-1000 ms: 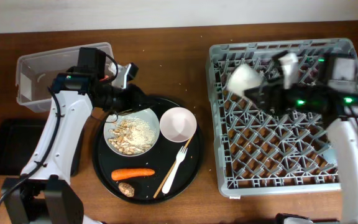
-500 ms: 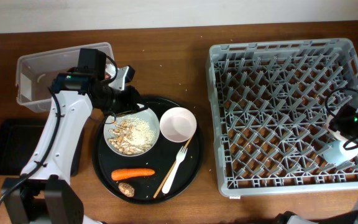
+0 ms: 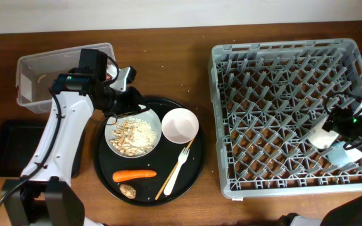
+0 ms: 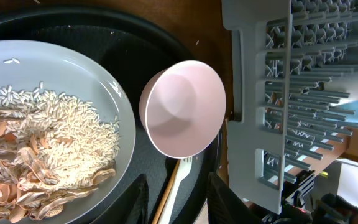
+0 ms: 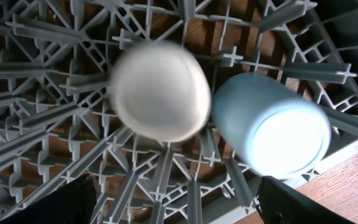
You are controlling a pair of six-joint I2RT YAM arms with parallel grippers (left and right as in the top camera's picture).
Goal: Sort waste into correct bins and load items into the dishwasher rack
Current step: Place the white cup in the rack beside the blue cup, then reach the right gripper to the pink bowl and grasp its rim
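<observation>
Together, white cup [image 5: 157,93] and light-blue cup [image 5: 272,127] occupy the rack [image 3: 278,47].

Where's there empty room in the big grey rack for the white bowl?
The dishwasher rack is bare across its left side, its middle and its far rows. It is crowded only by its right wall, toward the front, where the small white cup and the light-blue cup lie side by side at the open right gripper.

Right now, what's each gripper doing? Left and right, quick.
Left gripper: open, holding nothing.
Right gripper: open, holding nothing; white cup and blue cup sit below it in the rack.
</observation>
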